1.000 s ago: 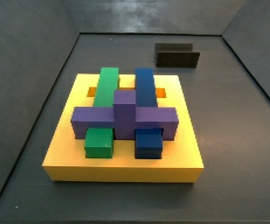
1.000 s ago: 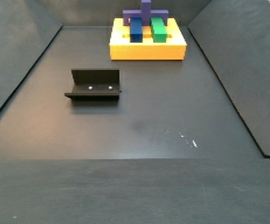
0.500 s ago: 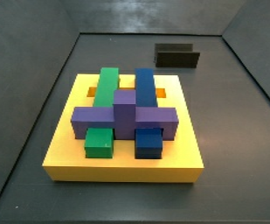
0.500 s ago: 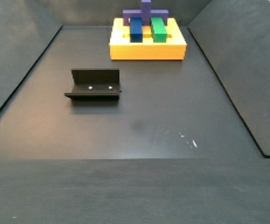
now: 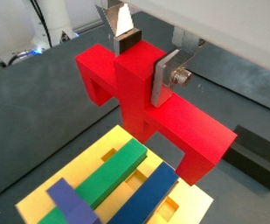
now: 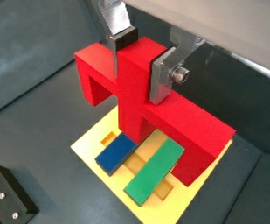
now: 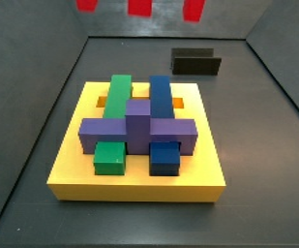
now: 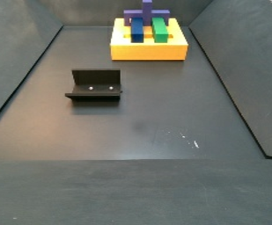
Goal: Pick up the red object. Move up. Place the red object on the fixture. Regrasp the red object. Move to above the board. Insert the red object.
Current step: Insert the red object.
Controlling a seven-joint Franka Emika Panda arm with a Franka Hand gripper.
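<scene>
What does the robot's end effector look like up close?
The end effector, high above the board, has two flat silver metal fingers with dark pads. A round screw shows on one finger's side. Behind it sits a white housing.

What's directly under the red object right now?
The hand holds the red object above the board; green and blue blocks show below. The red object covers part of the board.

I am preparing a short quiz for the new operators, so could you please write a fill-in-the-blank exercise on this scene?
1. The gripper has its jaws shut on the ____ object.
2. The held piece hangs above the ____ board.
3. On the board, a purple block lies across the green block and the ____ block.
4. The fixture holds ____.

Missing words: red; yellow; blue; nothing
</scene>
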